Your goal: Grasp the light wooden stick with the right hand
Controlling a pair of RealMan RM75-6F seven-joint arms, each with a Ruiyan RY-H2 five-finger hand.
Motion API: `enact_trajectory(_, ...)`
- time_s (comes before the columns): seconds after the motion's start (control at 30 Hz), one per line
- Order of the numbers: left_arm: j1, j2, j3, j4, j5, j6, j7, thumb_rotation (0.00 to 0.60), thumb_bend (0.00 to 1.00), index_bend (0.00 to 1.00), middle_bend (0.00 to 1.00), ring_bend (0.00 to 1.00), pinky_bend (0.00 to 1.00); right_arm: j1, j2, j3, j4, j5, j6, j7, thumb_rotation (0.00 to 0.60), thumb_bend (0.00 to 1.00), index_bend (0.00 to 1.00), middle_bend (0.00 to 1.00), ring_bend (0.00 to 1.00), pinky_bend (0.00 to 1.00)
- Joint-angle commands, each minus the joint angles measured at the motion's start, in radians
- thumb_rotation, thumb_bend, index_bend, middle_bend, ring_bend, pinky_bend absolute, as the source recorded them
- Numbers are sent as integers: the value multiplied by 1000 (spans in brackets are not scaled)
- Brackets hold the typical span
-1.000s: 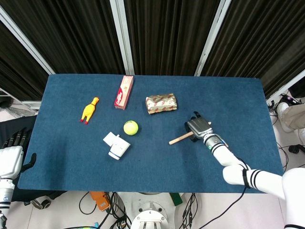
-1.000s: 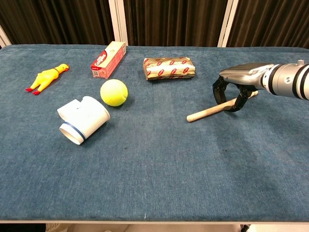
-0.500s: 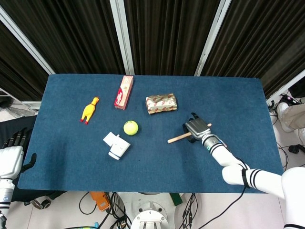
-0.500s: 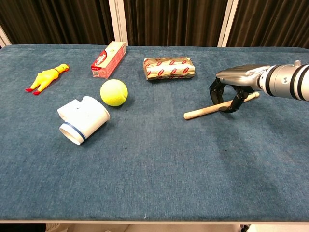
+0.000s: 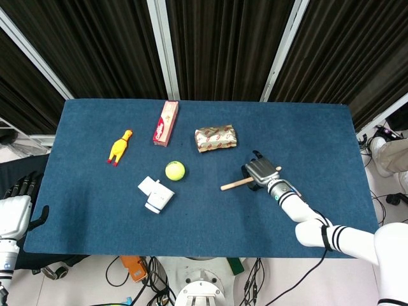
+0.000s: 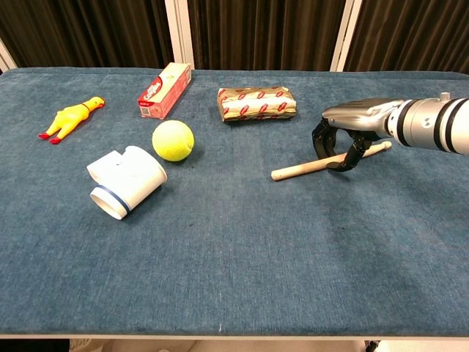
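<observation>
The light wooden stick (image 5: 233, 184) (image 6: 300, 170) lies on the blue table (image 6: 234, 257), right of centre, slanting up toward the right. My right hand (image 5: 258, 172) (image 6: 344, 136) sits over its right half, fingers curled down around it on both sides, and grips it. The stick's left end pokes out free, and its right tip shows just past the hand. My left hand (image 5: 14, 213) hangs off the table's left front corner in the head view, holding nothing, with its dark fingers apart.
A yellow tennis ball (image 6: 173, 140) and a white cup on its side (image 6: 126, 181) lie left of centre. A gold-wrapped packet (image 6: 256, 103), a red toothpaste box (image 6: 165, 89) and a rubber chicken (image 6: 71, 116) line the far side.
My right hand has shifted a little left across the table, and the stick has moved left with it. The left hand has stayed put.
</observation>
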Motion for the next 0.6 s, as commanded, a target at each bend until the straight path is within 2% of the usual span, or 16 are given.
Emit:
enact_trajectory(0.03, 0, 1, 0, -2, -1, -2, -4, 600, 405, 68, 0, 14, 148, 0, 1, 4, -1, -9, 9, 5, 600, 768, 732, 580, 389, 0)
enact_trajectory(0.27, 0, 2, 0, -2, 1, 0, -5, 600, 405, 68, 0, 16, 148, 2, 7, 19, -15, -16, 21, 19, 600, 782, 757, 598, 409, 0)
enact_trajectory(0.6, -1, 3, -2, -4, -11, -5, -7, 600, 406, 68, 0, 16, 148, 12, 8, 88, -49, -76, 120, 45, 600, 781, 762, 598, 409, 0)
